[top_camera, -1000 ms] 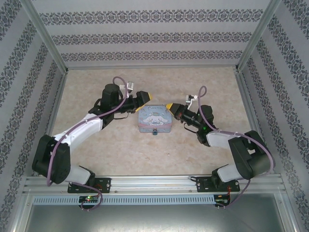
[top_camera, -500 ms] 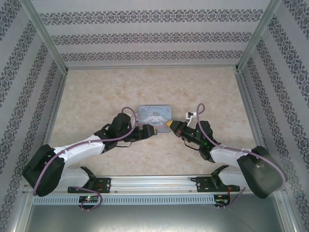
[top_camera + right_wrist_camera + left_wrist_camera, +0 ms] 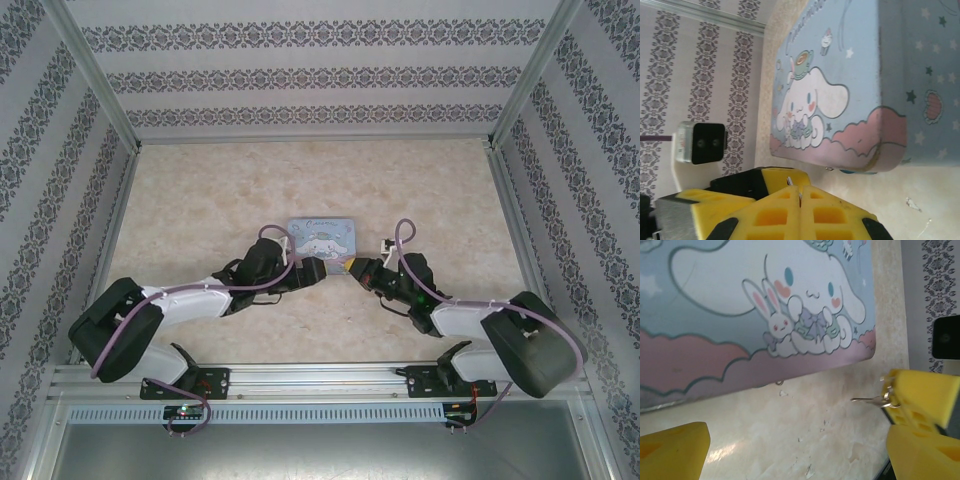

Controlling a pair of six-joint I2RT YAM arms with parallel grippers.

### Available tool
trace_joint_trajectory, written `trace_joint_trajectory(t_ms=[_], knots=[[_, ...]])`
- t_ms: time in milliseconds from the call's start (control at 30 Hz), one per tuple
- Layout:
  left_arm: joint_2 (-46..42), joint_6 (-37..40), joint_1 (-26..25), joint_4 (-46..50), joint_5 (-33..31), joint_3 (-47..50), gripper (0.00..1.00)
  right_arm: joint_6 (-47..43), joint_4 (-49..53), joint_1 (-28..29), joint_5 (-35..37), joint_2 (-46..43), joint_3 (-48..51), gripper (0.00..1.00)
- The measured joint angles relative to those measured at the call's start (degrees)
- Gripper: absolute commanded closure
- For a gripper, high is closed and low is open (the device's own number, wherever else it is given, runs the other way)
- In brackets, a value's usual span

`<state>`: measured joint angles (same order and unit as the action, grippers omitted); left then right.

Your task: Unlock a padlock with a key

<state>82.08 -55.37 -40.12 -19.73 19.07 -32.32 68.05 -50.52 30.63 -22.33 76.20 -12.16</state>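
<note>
The pastel blue cartoon-dog tin (image 3: 322, 234) lies at mid table. My left gripper (image 3: 316, 268) sits low at its near edge, open, its yellow fingers (image 3: 671, 452) spread wide over bare tabletop with nothing between them. My right gripper (image 3: 351, 267) faces it from the right, shut on the key (image 3: 867, 400), whose thin metal tip pokes out toward the tin. In the right wrist view the key (image 3: 789, 181) shows as a sliver above the closed right gripper (image 3: 800, 194). The padlock is hidden under the tin's front edge; a small metal loop (image 3: 779, 382) shows there.
The beige table (image 3: 200, 190) stretches wide behind and left of the tin (image 3: 840, 75). Patterned walls with metal posts (image 3: 95, 80) close in three sides. A rail (image 3: 320, 378) runs along the near edge by the arm bases.
My left arm has swung from behind-left of the tin down to its near edge. The right gripper has dropped nearer too, still shut on the key. In the last half second both still moved a little.
</note>
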Motion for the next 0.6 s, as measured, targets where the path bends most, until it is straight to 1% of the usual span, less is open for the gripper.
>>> trace_joint_trajectory(t_ms=[233,600], knots=[[1.97,-0.07,1.18,-1.38,-0.07,-0.94,0.09,-0.37,-2.45,-1.18,-0.87,6.67,-3.1,1.0],[3.8,-0.2,6.03,-1.81,1.31,-3.82,0.09,-0.13,-6.47,-3.54,-2.86,14.01,-9.53,1.0]])
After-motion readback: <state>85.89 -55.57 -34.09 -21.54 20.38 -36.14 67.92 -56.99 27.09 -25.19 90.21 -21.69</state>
